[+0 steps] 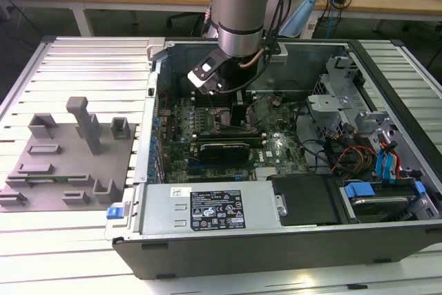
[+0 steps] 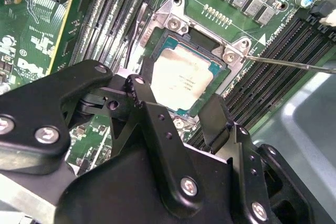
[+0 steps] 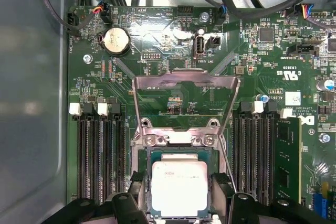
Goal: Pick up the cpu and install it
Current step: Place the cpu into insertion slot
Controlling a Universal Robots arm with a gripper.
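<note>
cpu (image 3: 178, 190): flat silvery-white square, seated in the socket (image 3: 178, 154) below the raised metal frame (image 3: 184, 80).
gripper (image 2: 176, 95): spread open, holding nothing, fingers (image 2: 149, 108) flanking the cpu.
hidden: cpu's edges partly behind the fingers.

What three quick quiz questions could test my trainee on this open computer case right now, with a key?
1. True or false: the silvery-white square cpu sits in the dark motherboard socket.
2. The hinged silver metal load frame at that socket is: A closed over the cpu, B flipped open, C removed.
3. Fill in: in the exterior view, the grey plastic tray lies on the dark open computer case's ___ side.
Key: 1 true; 2 B; 3 the exterior view's left.
</note>
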